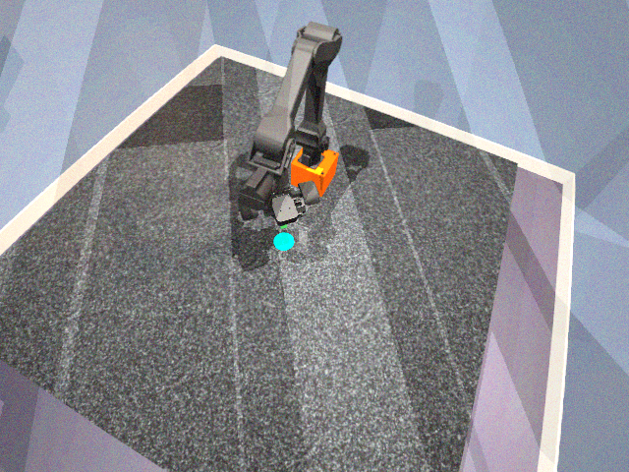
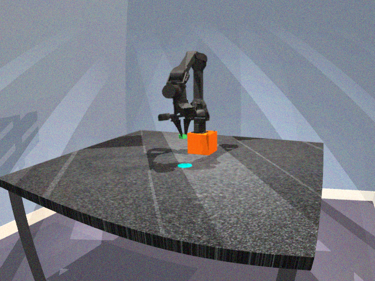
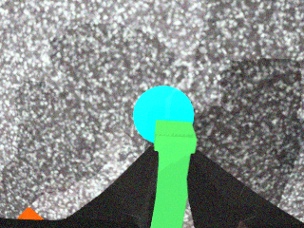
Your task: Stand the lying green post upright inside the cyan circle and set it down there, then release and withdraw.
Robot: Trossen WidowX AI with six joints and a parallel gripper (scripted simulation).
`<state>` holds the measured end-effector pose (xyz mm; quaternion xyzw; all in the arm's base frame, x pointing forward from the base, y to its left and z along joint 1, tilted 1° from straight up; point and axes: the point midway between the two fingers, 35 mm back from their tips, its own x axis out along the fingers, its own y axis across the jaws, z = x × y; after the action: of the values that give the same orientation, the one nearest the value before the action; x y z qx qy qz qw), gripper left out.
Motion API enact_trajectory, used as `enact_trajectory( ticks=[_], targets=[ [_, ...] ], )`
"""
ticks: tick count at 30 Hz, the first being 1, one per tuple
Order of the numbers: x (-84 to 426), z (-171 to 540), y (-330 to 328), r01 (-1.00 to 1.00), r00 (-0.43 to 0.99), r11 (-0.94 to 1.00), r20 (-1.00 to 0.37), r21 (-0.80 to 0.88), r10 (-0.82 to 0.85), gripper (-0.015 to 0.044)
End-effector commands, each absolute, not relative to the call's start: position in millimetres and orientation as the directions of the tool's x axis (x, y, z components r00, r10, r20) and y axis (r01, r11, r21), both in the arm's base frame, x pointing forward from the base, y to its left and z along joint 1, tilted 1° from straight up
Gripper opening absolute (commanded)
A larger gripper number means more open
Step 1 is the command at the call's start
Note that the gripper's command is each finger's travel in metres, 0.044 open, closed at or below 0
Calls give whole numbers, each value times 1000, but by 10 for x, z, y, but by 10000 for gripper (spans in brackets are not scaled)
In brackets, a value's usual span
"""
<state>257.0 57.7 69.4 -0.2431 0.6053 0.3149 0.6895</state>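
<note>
My gripper (image 2: pixel 183 134) (image 3: pixel 171 158) points down, shut on the green post (image 1: pixel 283 226) (image 2: pixel 183 136) (image 3: pixel 172 182), and holds it above the table. In the wrist view the post runs from the bottom edge up between the fingertips, its blocky end just past them. Only a small part shows in the top and exterior views, so its exact tilt is hard to tell. The cyan circle (image 1: pixel 283 241) (image 2: pixel 184 165) (image 3: pixel 162 106) lies flat on the table. The post's end overlaps its lower right part in the wrist view. In the top view the fingers are hidden under the gripper body.
The orange base block (image 1: pixel 328 171) (image 2: pixel 201 143) (image 3: pixel 30 215) stands beside the gripper, with the arm rising from it. The speckled dark table (image 1: pixel 345 329) (image 2: pixel 211 193) carries the arm's shadows and light bands. Its near edge shows in the exterior view.
</note>
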Motion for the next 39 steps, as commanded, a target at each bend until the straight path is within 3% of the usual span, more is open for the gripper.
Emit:
enact_trajectory(
  ticks=[1,39],
  targets=[
    [2585,644,580,-720,81,691,-981,64,174,22],
    [2757,419,560,-676,228,721,-887,152,401,22]
  ],
)
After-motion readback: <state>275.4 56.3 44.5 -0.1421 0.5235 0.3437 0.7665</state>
